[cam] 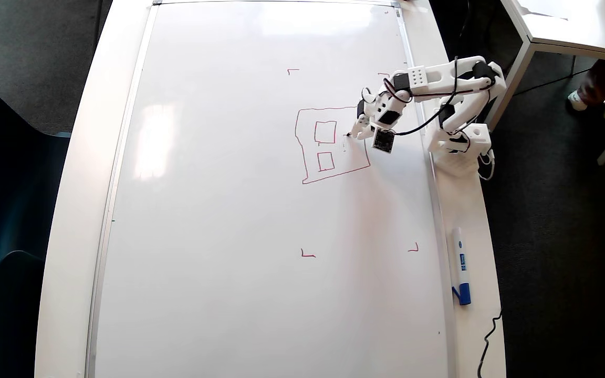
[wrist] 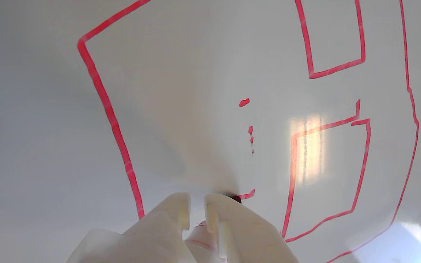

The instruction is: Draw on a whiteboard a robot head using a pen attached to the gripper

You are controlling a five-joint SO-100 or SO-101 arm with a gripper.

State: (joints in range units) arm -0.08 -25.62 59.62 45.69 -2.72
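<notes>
Two rectangles show inside the robot head (cam: pixel 331 144); pen (wrist: pixel 236 199) mostly hidden.

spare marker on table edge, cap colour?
Blue cap on the spare marker, clearest in the overhead view.

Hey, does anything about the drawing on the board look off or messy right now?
Yes. The robot head outline is a lopsided square with a wobbly left side in the overhead view. In the wrist view, broken red dashes trail above the pen tip, as if it skipped on the whiteboard.
</notes>
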